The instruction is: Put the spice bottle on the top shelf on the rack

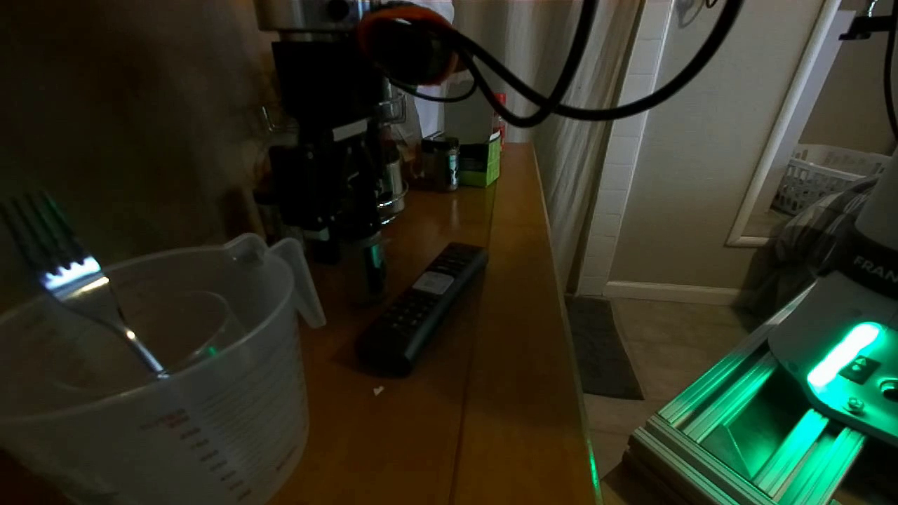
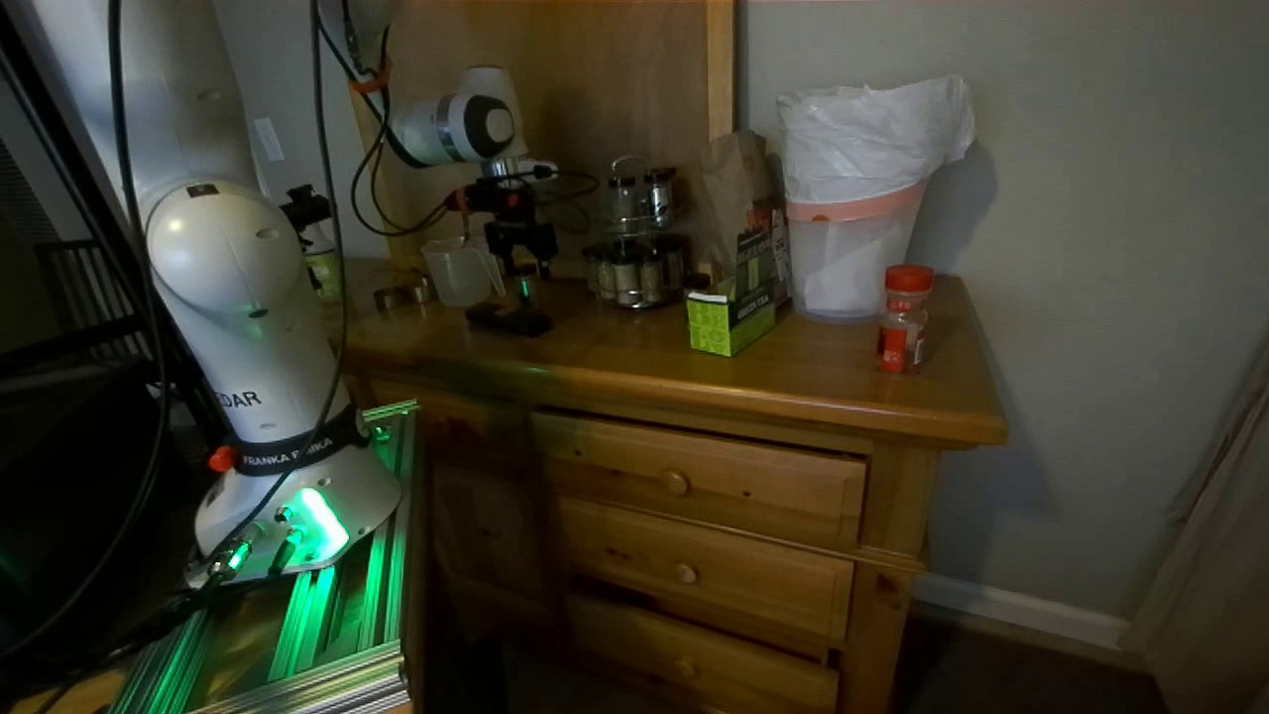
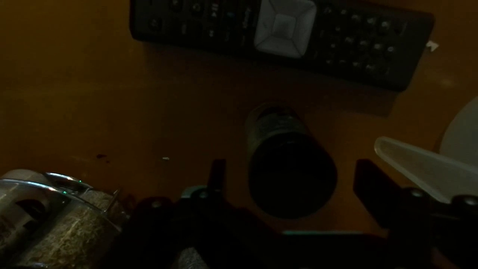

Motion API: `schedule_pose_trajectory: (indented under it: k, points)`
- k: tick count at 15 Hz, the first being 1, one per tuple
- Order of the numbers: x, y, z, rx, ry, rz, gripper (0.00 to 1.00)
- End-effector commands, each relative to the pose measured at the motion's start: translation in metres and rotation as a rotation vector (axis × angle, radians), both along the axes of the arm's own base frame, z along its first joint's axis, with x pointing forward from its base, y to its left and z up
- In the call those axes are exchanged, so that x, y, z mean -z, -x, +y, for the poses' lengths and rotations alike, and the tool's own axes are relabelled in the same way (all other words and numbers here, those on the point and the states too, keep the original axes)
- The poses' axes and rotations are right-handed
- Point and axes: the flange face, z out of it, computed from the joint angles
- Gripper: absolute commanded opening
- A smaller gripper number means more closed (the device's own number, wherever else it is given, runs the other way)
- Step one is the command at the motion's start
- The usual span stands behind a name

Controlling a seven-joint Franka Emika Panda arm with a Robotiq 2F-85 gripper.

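The spice bottle [image 1: 374, 270] is a small dark-lidded jar standing upright on the wooden dresser top, beside the remote. It also shows in an exterior view [image 2: 525, 288], and its dark round lid fills the middle of the wrist view [image 3: 291, 179]. My gripper [image 3: 293, 175] is open, pointing down, with one finger on each side of the lid and a gap on both sides. It also shows in both exterior views [image 1: 345, 242] [image 2: 527, 266]. The rack [image 2: 634, 273] stands beside it, with jars on its top shelf [image 2: 642, 225]; in an exterior view my gripper partly hides the rack [image 1: 393, 203].
The black remote [image 1: 424, 305] lies close to the bottle. A clear measuring jug [image 1: 238, 393] with a fork stands on the side away from the rack. A green tea box [image 2: 729, 322], a bagged white bucket [image 2: 848, 253] and a red-topped bottle [image 2: 902, 322] stand past the rack.
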Motion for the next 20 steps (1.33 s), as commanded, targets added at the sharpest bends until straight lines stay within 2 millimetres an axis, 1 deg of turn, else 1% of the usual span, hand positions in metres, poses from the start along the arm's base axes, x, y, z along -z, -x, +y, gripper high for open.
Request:
schedule_pose_trajectory:
  k: [1, 3, 4, 5, 6, 10, 11, 13, 15, 16, 19, 20]
  points:
    - [-0.009, 0.004, -0.005, 0.015, 0.021, 0.012, 0.88]
    - [-0.009, 0.006, -0.008, 0.015, 0.040, 0.025, 0.85]
    - [-0.008, 0.007, -0.009, 0.015, 0.049, 0.029, 0.85]
    - [-0.008, 0.007, -0.010, 0.014, 0.055, 0.030, 0.80]
    - [-0.007, 0.008, -0.010, 0.012, 0.062, 0.027, 0.60]
    - [-0.005, 0.006, -0.012, 0.000, 0.067, -0.012, 0.30]
    - [-0.006, 0.006, -0.012, -0.003, 0.070, -0.013, 0.24]
    - [-0.011, 0.007, -0.012, -0.013, 0.080, -0.017, 0.24]
    - [-0.030, 0.010, -0.009, -0.039, 0.072, -0.023, 0.24]
    - [-0.043, 0.011, -0.006, -0.060, 0.061, -0.030, 0.24]
    - [-0.099, 0.016, 0.002, -0.187, 0.054, -0.009, 0.24]
    - [-0.121, 0.014, 0.001, -0.201, 0.063, -0.025, 0.24]
